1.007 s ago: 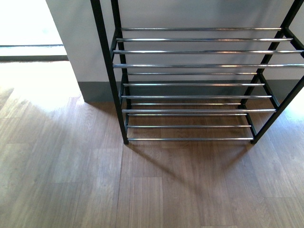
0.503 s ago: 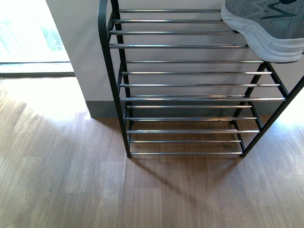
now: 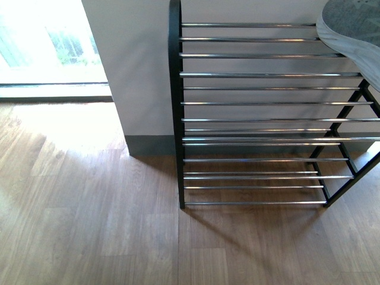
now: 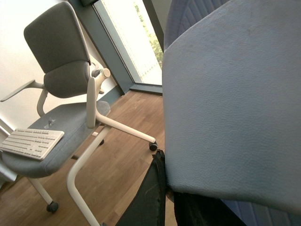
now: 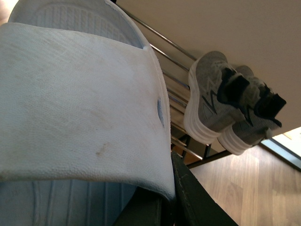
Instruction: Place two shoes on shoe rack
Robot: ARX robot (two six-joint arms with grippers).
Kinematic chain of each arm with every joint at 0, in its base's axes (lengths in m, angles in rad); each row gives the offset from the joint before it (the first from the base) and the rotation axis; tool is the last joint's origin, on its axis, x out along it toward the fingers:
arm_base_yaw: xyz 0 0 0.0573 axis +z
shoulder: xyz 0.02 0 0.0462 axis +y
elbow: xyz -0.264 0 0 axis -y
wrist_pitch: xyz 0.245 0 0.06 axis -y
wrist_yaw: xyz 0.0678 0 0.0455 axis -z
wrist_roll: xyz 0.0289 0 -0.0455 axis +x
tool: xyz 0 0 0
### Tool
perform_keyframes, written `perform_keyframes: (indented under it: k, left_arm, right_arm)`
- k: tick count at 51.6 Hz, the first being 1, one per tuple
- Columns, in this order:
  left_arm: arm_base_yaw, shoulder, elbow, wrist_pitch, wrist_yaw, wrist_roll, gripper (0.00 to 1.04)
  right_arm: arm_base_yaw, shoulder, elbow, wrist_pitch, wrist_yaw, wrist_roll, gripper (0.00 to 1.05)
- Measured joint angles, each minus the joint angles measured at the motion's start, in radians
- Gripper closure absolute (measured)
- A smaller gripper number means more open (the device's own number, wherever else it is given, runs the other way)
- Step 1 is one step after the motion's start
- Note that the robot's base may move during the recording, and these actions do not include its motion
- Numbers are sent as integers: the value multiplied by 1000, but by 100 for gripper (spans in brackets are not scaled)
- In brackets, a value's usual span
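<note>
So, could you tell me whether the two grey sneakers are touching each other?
Touching: the right wrist view shows the two sneakers pressed side by side on the shoe rack, no gap between.

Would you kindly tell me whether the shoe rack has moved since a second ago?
No. The shoe rack stands just as close to the wall corner as before. Both slid right together in the front view, so the camera shifted.

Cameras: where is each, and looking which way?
Front view: on the robot's body, looking down at the shoe rack and floor; no arms.
Left wrist view: on the left arm, facing a slipper, a chair behind; left fingers show.
Right wrist view: on the right arm, facing another slipper; right fingers show.
Shared: front and right wrist see rack and sneaker.
</note>
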Motion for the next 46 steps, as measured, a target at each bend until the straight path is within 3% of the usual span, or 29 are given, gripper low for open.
perform_keyframes:
  k: [15,18,22,30,37,46]
  left_arm:
    - [0,0,0,0,-1,0,103]
    - [0,0,0,0,-1,0,103]
    - [0,0,0,0,-2,0,103]
    - [0,0,0,0,0,0,103]
    - [0,0,0,0,0,0,103]
    - [0,0,0,0,0,0,103]
  right_arm:
    - [2,5,0,0,-2,0,103]
    - [19,-37,-67,173,85,-18,103]
    - [31,-61,-112,333,130,-6,103]
    - [76,-35,-66,345,190,81,103]
    - [-29,166,2,483,63,147,103]
    - [-126,564,179,654,15,171,103]
